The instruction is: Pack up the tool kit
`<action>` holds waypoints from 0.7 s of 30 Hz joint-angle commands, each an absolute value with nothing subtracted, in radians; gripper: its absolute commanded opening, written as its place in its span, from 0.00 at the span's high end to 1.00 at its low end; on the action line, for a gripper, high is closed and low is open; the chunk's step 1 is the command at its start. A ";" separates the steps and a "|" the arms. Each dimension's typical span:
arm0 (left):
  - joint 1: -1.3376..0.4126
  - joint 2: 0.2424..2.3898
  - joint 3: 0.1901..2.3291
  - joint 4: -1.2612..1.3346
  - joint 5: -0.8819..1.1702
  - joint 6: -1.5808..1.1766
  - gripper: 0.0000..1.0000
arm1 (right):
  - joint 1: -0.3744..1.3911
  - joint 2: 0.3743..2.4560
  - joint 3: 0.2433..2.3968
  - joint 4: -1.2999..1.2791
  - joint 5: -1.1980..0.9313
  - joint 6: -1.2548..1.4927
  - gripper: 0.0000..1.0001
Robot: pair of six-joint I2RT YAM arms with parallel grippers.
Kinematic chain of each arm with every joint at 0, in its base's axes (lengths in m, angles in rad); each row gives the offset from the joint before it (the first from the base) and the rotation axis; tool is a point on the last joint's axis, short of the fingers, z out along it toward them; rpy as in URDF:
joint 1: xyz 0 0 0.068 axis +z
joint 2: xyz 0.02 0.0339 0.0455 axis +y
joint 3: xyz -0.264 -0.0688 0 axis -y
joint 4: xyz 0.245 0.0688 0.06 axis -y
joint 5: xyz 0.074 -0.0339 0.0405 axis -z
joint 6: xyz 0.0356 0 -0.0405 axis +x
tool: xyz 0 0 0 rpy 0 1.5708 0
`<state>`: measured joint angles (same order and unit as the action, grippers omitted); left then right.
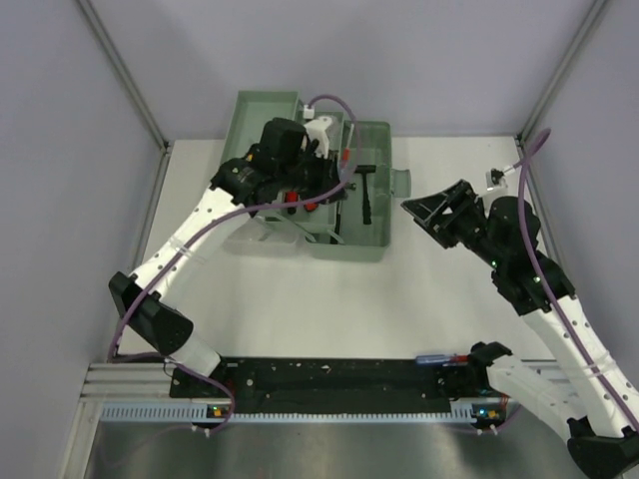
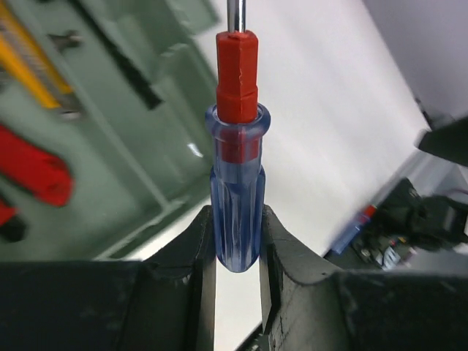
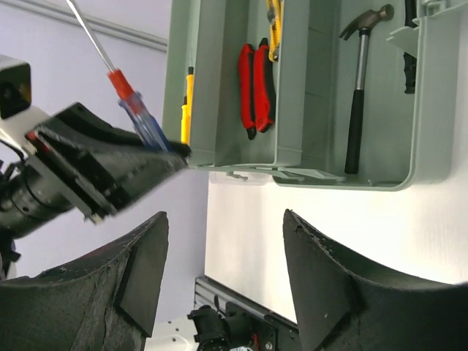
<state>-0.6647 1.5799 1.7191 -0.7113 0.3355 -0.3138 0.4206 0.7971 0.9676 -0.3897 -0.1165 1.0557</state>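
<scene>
Toolbox (image 1: 349, 246) sage-green, open, far-centre on table (image 1: 300, 299); we see hammer (image 3: 356, 110), red pliers (image 3: 254, 88) inside. Left gripper (image 2: 235, 219) clamps blue screwdriver (image 2: 236, 175) over it, blocking its left half. Right gripper (image 3: 223, 219) spread, empty.

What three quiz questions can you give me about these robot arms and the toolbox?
1. True or false: the right gripper holds the steel-headed hammer with the black grip.
2. Which thing is the left gripper shut on? A: red-handled pliers. B: a clear blue plastic screwdriver with a red collar. C: nothing.
3. Fill the gap: the hammer lies inside the sage-green plastic ____.

Key: 1 false, its jaws stand open and empty. 2 B. 3 toolbox.
</scene>
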 commanded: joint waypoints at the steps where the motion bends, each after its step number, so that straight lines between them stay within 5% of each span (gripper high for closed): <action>1: -0.533 1.552 1.804 -0.821 0.164 -0.242 1.00 | 0.414 0.792 0.956 -0.410 -0.104 1.058 0.39; 21: -0.278 1.891 2.020 -0.868 -0.019 -0.293 0.97 | 0.413 0.873 0.798 -0.715 -0.143 1.253 0.55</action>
<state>-0.2935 1.8523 1.9144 -0.8539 0.0128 -0.2504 0.4206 0.8764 0.8566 -0.5983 -0.1268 1.1687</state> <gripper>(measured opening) 0.268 0.464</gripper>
